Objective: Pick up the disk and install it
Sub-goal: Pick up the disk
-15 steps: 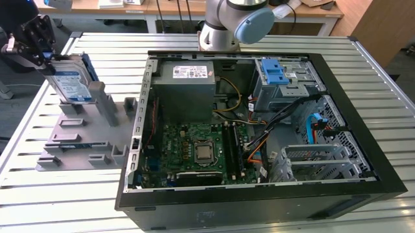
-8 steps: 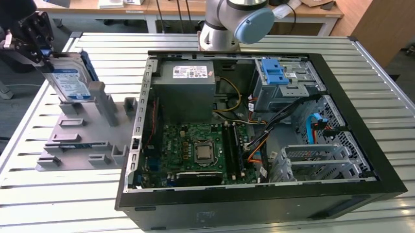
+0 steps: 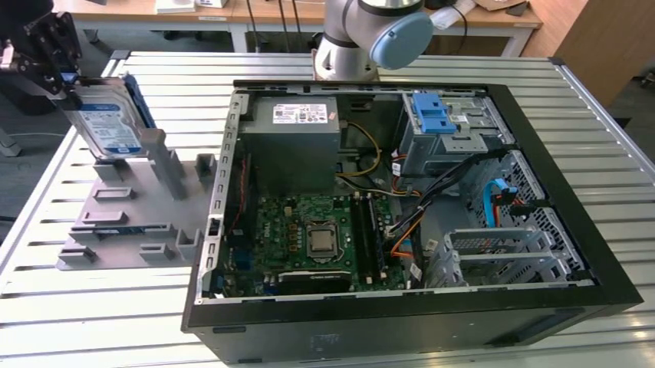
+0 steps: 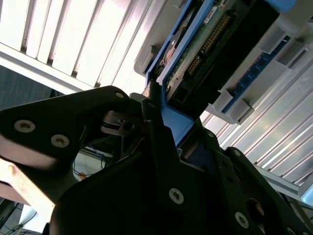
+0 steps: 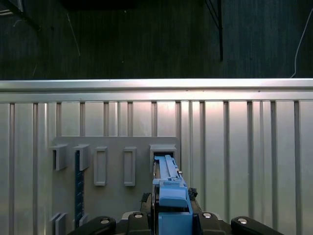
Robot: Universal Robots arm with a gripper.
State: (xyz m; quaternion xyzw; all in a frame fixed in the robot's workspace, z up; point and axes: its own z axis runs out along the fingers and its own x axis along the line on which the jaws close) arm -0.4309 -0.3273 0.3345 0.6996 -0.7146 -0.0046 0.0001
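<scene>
Disk [image 3: 107, 123] upright in grey rack [image 3: 115, 231]

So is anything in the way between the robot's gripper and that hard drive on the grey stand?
Nothing visible. The gripper is on the upper end of the disk, its fingers closed on the blue rail in both wrist views. The disk stands upright in the grey stand beside the open computer case.

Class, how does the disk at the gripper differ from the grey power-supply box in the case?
The disk is a thin slab standing on edge outside the case; the power-supply box is bulkier and sits inside it. The disk has blue rails; the box has none. Both carry labels.
</scene>
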